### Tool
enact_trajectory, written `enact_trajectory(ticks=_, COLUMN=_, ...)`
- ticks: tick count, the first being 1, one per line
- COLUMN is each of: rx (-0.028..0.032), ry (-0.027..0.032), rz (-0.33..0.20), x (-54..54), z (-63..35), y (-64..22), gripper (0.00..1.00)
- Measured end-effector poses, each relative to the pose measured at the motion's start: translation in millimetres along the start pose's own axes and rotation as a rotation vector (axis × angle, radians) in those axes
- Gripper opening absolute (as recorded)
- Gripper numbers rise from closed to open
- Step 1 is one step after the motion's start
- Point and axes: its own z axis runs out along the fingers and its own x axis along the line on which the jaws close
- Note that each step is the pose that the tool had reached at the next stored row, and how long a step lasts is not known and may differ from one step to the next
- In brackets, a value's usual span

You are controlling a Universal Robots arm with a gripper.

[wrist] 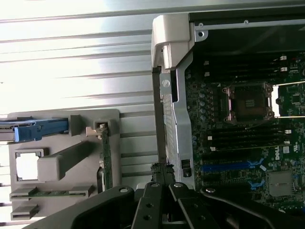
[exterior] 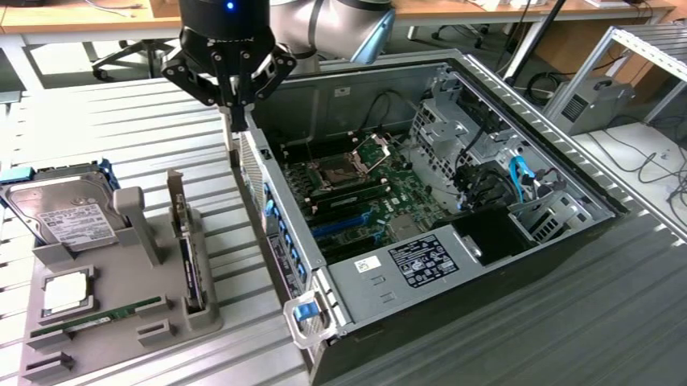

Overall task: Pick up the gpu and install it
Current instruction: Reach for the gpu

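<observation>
The gpu (exterior: 189, 257) stands on edge in a slot of the grey holder (exterior: 118, 342), at the exterior view's left of the open computer case (exterior: 355, 277). Its silver bracket points up at the far end. In the wrist view the gpu (wrist: 106, 155) appears edge-on as a thin green board. My gripper (exterior: 233, 106) hangs shut and empty above the far end of the case's left wall, up and away from the gpu. In the wrist view my gripper (wrist: 162, 170) has its fingertips pressed together over that wall's edge.
A hard drive (exterior: 64, 219), a CPU (exterior: 67, 293) and a RAM stick (exterior: 102, 316) also sit in the holder. Inside the case lie the motherboard (exterior: 365, 197) with blue slots (wrist: 228, 166) and a CPU socket (wrist: 248, 101). Cables and drive cages (exterior: 504, 185) fill its right side.
</observation>
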Motion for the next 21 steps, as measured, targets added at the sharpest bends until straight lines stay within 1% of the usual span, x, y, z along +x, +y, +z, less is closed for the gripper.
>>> enact_trajectory(ticks=21, rx=0.0000, ry=0.0000, rz=0.000, x=13.9, z=-0.4, y=-1.0, gripper=0.11)
